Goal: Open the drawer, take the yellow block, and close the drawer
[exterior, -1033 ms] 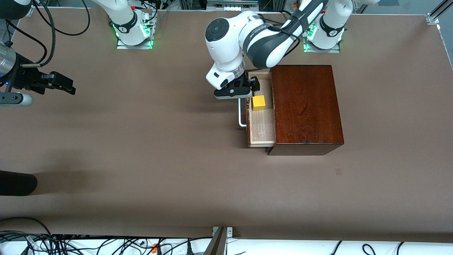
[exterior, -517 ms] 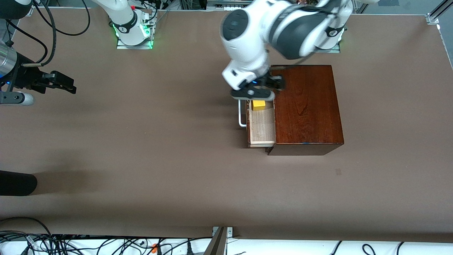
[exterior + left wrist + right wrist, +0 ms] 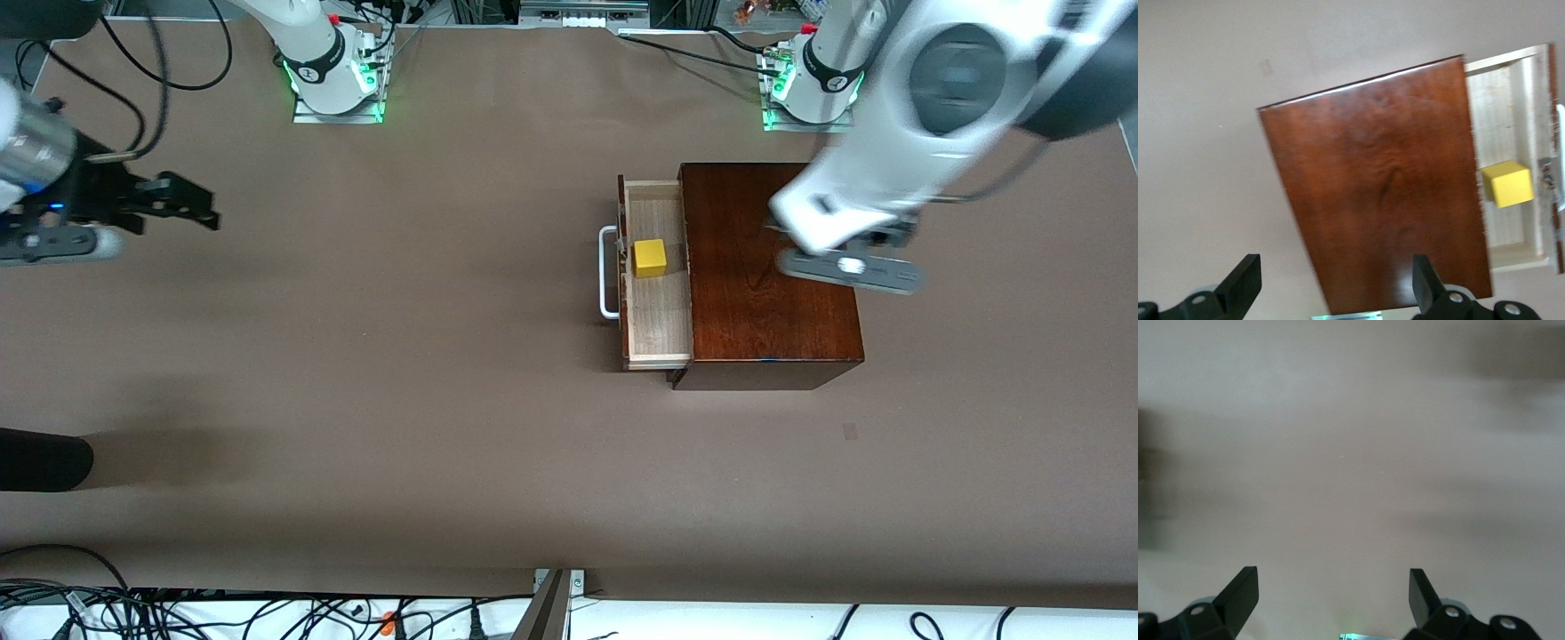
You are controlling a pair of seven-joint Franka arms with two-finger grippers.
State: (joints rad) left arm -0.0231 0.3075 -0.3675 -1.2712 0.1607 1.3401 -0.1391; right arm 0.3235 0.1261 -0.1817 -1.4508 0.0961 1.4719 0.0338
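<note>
Since a second ago the left arm has swung away from the drawer's handle end and now hangs over the cabinet's top, toward the left arm's end of the table, while the right arm has edged slightly inward.

At the right arm's end of the table, the right gripper (image 3: 200, 206) hovers over bare brown table (image 3: 400, 373), its fingers (image 3: 1238, 590) spread wide with nothing between them.

Well apart from those jaws, the drawer (image 3: 658, 311) stands pulled out of the cabinet (image 3: 769, 276), its white handle (image 3: 606, 271) facing the right arm's end. The yellow block (image 3: 650, 258) sits in the drawer's pale tray, close to the handle side, untouched.

The left gripper (image 3: 845, 267) hangs over the cabinet's top. Its fingers (image 3: 1245, 283) stand wide apart and hold nothing; in the left wrist view the cabinet top fills the space ahead of the jaws, with the block (image 3: 1507, 184) off to one side of them, outside the gap.
</note>
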